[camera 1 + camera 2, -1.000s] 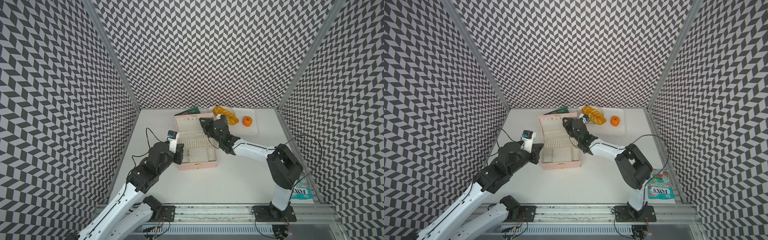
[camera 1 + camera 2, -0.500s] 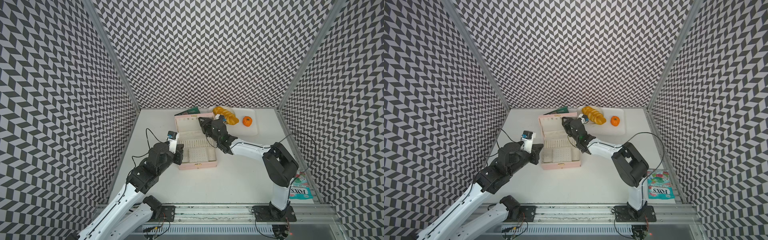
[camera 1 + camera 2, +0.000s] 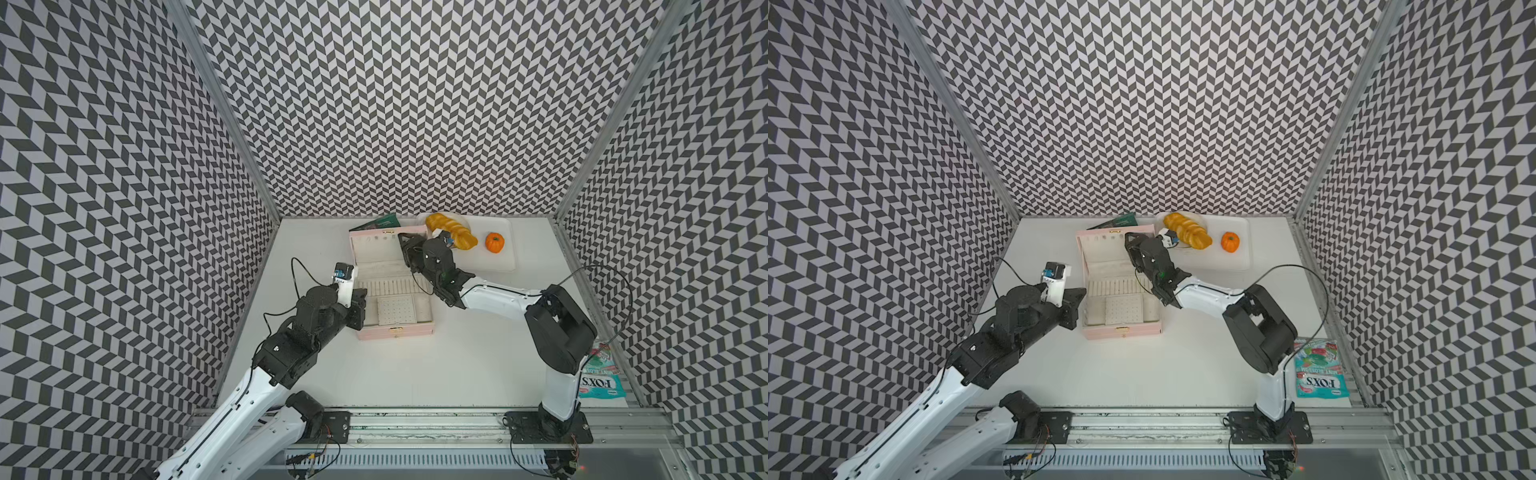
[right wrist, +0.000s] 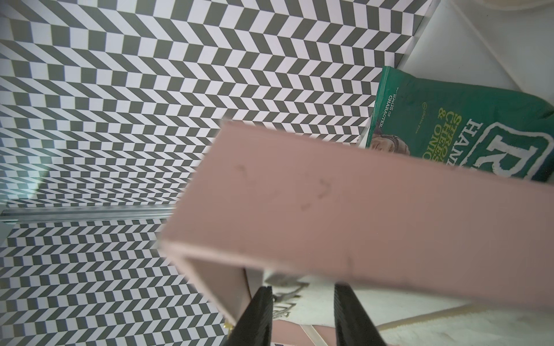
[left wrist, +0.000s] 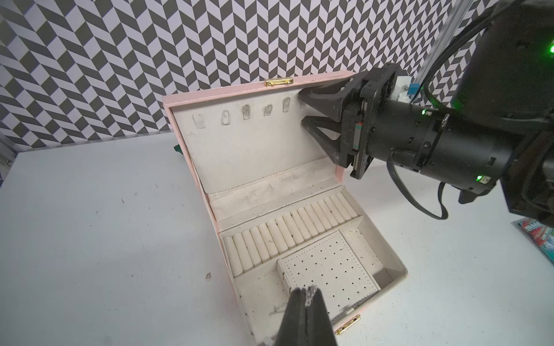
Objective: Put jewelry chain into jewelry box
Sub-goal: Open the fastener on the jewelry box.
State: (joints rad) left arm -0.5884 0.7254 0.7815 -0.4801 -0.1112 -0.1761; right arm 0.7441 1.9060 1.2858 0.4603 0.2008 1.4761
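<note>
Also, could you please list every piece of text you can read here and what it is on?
"FOX'S": teal sweet bag.
"BAGS OF CHARACTER": green crisp bag.
"CHEES", "ONI": same bag, cut off by the jewelry box.
Smaller print on both: unreadable.

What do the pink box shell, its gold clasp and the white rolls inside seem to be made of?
The box shell looks like faux leather over board: matte pink, with straight, crisp edges. The clasp looks like metal with a polished gold tone that catches the light. The rolls are probably foam wrapped in cream velvety fabric: soft rounded shapes, no shine, a few dark specks.
</note>
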